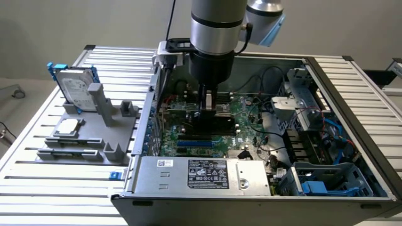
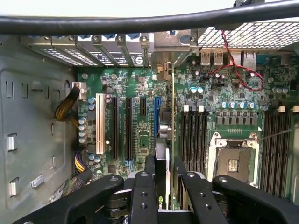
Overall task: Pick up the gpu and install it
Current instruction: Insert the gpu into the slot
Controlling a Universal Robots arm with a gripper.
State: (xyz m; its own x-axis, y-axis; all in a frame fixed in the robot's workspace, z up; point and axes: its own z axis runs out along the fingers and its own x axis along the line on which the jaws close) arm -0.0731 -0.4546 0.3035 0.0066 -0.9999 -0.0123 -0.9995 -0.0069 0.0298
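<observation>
The gpu hangs upright inside the open computer case, its black face toward the exterior camera and its lower edge close above the green motherboard. My gripper is shut on the card's upper edge. In the wrist view the gpu appears edge-on as a thin strip between my fingers. It runs beside the blue expansion slot toward the rear brackets. Whether the card touches a slot I cannot tell.
On the exterior view's left, a grey fixture carries a silver hard drive in a blue frame and a small square chip. A power supply sits at the case's front. Cables and a blue drive cage are on the right.
</observation>
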